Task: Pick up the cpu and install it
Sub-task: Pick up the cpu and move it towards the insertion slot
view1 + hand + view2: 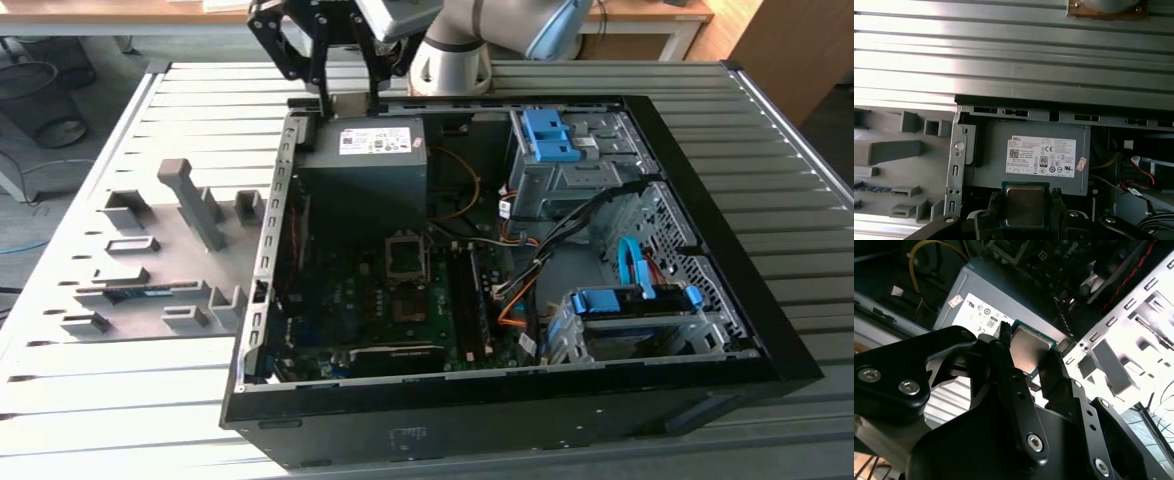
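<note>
We record the computer case (534,420) lying open on the slatted table (120,400). Inside it, the power supply (363,160) occupies the far corner toward the exterior view's left, and the drive cage (574,160) stands to its right. The motherboard (374,310) lies on the case floor, nearer the camera than the power supply, with the CPU socket (404,252) on it. A drive bay (634,320) fills the near corner at the exterior view's right. A fixture plate (174,270) lies on the table just beside the case, at the exterior view's left. The gripper (344,98) hangs above the power supply's far edge, with the cpu (1025,206) between its fingers. The arm's base (447,65) stands behind the case.
</note>
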### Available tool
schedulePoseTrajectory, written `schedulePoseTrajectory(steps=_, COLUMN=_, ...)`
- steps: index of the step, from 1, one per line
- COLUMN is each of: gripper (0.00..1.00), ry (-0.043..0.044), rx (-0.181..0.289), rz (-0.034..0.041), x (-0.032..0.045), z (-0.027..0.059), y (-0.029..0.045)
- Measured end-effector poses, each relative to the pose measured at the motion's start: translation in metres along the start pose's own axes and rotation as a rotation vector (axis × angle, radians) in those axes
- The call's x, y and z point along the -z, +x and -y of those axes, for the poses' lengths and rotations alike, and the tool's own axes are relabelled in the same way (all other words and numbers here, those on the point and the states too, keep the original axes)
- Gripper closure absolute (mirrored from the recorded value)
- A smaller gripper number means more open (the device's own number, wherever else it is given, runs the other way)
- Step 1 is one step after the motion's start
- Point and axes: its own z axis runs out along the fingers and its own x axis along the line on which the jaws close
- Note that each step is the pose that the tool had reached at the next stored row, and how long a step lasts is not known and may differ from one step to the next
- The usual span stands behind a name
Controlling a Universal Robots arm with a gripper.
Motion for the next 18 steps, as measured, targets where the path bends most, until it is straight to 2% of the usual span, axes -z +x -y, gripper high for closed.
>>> schedulePoseTrajectory(steps=6, gripper=0.53, ry=-0.0001, rx=0.000, rz=-0.0016, x=-0.0021, z=0.0016, y=-0.0232)
schedulePoseTrajectory(steps=9, gripper=0.53, ry=-0.0001, rx=0.000, rz=-0.0020, x=-0.0043, z=0.0023, y=-0.0308)
schedulePoseTrajectory(steps=13, gripper=0.53, ry=-0.0003, rx=0.000, rz=-0.0021, x=-0.0068, z=0.0030, y=-0.0383)
schedulePoseTrajectory(steps=18, gripper=0.53, ry=-0.0001, rx=0.000, rz=-0.0022, x=-0.0068, z=0.0030, y=-0.0386)
